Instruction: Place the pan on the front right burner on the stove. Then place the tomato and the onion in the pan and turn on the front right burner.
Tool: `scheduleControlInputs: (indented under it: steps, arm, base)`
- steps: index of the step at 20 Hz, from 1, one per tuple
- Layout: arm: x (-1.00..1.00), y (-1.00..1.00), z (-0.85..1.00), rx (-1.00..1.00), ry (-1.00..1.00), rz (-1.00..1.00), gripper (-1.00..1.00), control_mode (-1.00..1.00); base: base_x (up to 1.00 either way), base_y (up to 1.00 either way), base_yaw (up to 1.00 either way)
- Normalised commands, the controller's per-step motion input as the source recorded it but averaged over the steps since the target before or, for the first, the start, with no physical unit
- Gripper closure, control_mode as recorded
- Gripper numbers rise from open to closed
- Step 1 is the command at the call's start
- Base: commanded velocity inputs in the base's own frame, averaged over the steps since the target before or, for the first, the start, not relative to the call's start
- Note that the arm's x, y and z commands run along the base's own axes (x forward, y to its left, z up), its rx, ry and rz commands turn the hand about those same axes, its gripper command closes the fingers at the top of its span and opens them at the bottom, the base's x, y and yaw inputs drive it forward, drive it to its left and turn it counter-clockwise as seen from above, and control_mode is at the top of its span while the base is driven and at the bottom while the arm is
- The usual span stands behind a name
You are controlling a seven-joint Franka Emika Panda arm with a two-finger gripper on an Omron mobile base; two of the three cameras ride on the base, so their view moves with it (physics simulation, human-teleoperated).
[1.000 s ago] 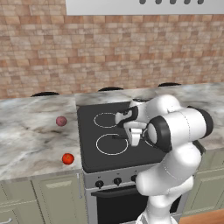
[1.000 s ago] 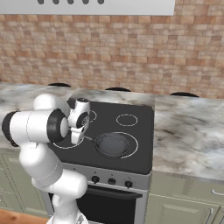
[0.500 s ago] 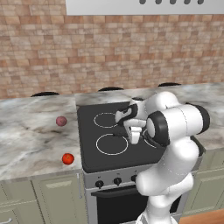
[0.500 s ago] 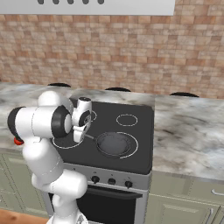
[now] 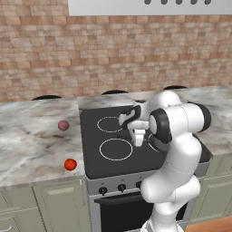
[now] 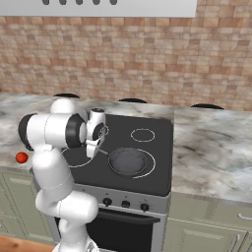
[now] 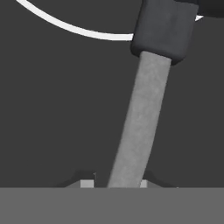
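Jaws straddle the pan (image 6: 127, 161)'s thin handle (image 7: 139, 118); whether they clench it or have let go, I cannot tell. Pan sits inside the large near-right burner ring (image 6: 149, 164) on the stove (image 6: 147, 182). Tomato (image 5: 70, 164) and onion (image 5: 63, 125) lie on the left tabletop (image 5: 27, 145), well apart. No writing is readable anywhere.
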Motion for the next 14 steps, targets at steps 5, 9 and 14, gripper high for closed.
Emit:
scheduleControlInputs:
  steps: [5, 9, 14]
  arm:
    - [0.27, -0.13, -0.16, 0.0, 0.0, 0.0, 1.0, -1.0]
    - [0.19, -0.21, -0.28, 0.0, 0.0, 0.0, 1.0, -1.0]
    - [0.11, -0.27, -0.34, 0.0, 0.0, 0.0, 1.0, -1.0]
  base:
    - [0.0, 0.0, 0.0]
    - [0.0, 0.0, 0.0]
    - [0.0, 0.0, 0.0]
